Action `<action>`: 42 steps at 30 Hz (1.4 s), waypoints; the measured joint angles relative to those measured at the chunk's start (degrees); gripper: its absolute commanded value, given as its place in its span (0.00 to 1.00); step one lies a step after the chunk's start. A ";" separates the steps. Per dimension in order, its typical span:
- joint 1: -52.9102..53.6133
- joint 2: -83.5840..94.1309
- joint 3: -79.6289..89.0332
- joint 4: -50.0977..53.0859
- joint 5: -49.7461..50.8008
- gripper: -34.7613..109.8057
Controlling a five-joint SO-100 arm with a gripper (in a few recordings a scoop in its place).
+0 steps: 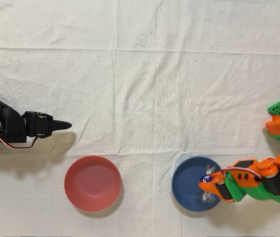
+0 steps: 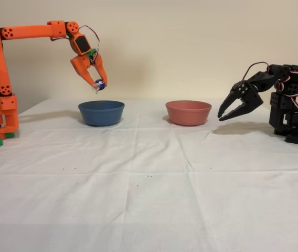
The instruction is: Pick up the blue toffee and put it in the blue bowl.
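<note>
While the orange arm (image 2: 28, 31) reaches out from its base at the left of the fixed view, its pincer (image 2: 97, 83) points down w/ the blue toffee (image 2: 99, 83) pinched between the fingertips, so it's closed on the candy, fingers only as far apart as the toffee is wide. Toffee is up in the air, clearly above the blue bowl (image 2: 101, 113) and not touching it, roughly over the bowl's middle in that view. A bit of clear wrapper end hangs below the foil ball.

From the overhead view the pincer (image 1: 206, 179) comes in from the right and sits over the right half of the blue bowl (image 1: 185, 185), toffee (image 1: 208, 177) showing as a shiny blue dot w/ a silvery twist just above it in the pic. There's a pale glinty patch on the bowl near the fingertips, can't tell if it's wrapper or reflection.

Pinkish-red bowl (image 1: 92, 182) sits to the left of the blue one in the overhead view, well apart, both on the white cloth over the worktop (image 1: 140, 74). In the fixed view it's to the right of the blue bowl. Black arm (image 2: 280, 100) is idle on the far side, near the red bowl but not touching.
</note>
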 measured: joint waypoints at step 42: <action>0.35 -3.08 5.01 -5.01 0.97 0.37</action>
